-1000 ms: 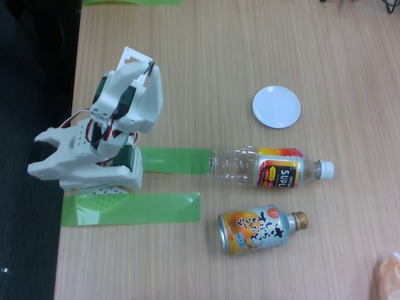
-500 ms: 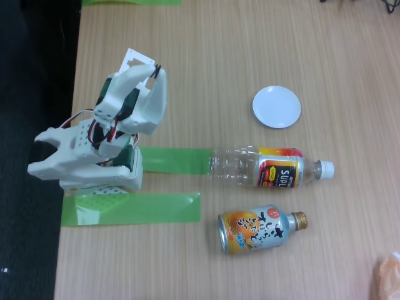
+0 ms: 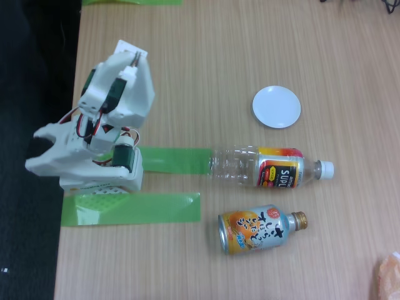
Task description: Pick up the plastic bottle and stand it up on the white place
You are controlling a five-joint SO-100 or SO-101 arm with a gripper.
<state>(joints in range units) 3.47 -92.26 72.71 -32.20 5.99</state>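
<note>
Fixed view from above: we see the plastic bottle lying on its side on the wooden table, cap pointing right, well to the right of our folded arm. Our gripper sits at upper left; it is shut. The white place lies just above the bottle, apart from it.

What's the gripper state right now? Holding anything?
Gripper: folded over the arm base, holding nothing; it is shut. Plastic bottle lies untouched on the table.
</note>
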